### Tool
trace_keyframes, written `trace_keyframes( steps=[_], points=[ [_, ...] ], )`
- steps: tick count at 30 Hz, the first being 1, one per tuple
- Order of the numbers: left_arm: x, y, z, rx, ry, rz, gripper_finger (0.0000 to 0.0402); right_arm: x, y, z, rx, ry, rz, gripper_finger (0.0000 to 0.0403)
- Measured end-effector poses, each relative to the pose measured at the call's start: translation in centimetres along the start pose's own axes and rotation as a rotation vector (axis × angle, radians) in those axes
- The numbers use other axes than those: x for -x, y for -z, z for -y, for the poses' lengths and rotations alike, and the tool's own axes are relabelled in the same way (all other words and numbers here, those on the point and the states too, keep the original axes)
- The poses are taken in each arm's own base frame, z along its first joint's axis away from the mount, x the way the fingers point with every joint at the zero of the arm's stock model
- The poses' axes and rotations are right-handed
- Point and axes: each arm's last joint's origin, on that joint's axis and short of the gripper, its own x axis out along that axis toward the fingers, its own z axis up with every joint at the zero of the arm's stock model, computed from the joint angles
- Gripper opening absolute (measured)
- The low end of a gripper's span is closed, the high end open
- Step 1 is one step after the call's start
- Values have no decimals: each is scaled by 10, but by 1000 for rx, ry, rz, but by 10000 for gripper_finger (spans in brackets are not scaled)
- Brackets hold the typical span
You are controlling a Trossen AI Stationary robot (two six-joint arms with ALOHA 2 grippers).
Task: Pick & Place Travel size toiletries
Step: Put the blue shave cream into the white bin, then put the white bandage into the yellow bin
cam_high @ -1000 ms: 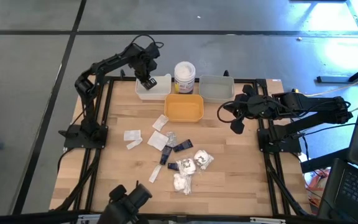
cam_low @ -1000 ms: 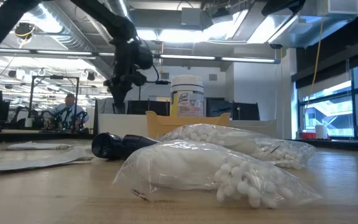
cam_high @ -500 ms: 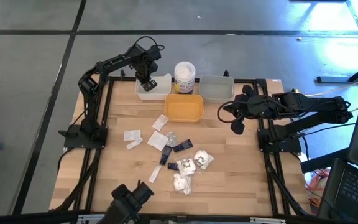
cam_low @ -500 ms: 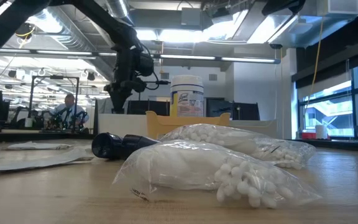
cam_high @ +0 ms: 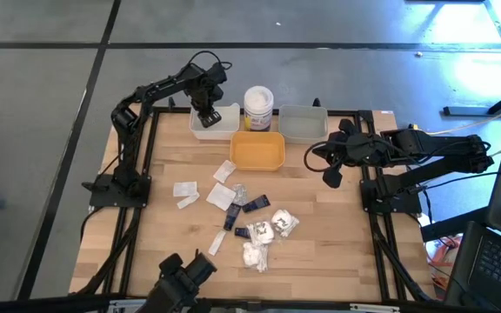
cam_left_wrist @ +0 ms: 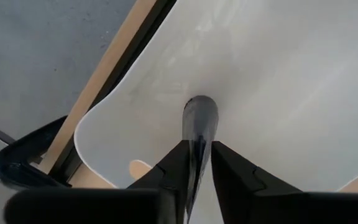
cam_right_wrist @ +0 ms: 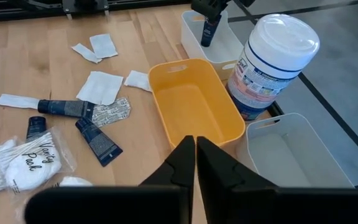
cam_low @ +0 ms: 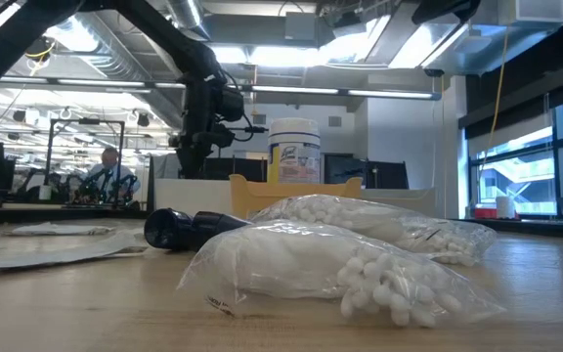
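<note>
A black tube (cam_left_wrist: pixel 199 121) stands upright inside the white tray (cam_high: pixel 220 130) at the table's far left. My left gripper (cam_high: pixel 205 113) is above it, pointing down and opening around it. In the right wrist view that tube (cam_right_wrist: pixel 209 32) is under the left gripper (cam_right_wrist: pixel 211 11). More toiletries lie on the table's middle: black tubes (cam_high: pixel 255 205), flat white sachets (cam_high: pixel 185 189) and clear bags of cotton pieces (cam_high: pixel 272 226). My right gripper (cam_high: pixel 330 176) hovers shut over the table's right side, touching nothing. My left gripper is letting go of the black tube's narrow upper end (cam_left_wrist: pixel 196 155) between its two fingers, coming from above and pointing down. The tube is upright below the fingers with its round cap end (cam_left_wrist: pixel 201 112) down inside the white tray. Whether the cap touches the tray floor, I cannot tell.
A yellow tray (cam_high: pixel 257 150) stands right of the white one and a grey tray (cam_high: pixel 303 123) beyond it. A white jar with a yellow label (cam_high: pixel 257 108) stands between the trays at the far edge. In the low view a bag of cotton swabs (cam_low: pixel 340 274) lies nearest.
My left gripper has sunk a little toward the white tray with the black tube, which stays upright.
</note>
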Motion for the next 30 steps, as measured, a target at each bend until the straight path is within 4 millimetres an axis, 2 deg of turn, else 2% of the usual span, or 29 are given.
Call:
trace_keyframes(
  steps=[4,8,14,21,26,30],
  points=[
    [2,1,0,-9,-1,-10,99,0,0,0,0,0,0,5],
    [16,0,-2,-22,-2,-8,122,0,0,0,0,0,0,8],
    [56,-3,-5,-5,43,33,137,0,0,0,-1,-1,0,23],
    [103,1,-3,52,112,100,139,0,0,0,-4,-1,0,11],
    [129,12,13,24,111,167,139,0,0,0,-4,-1,-1,6],
    [150,23,31,-2,115,224,139,0,0,0,-4,0,0,19]
  ],
)
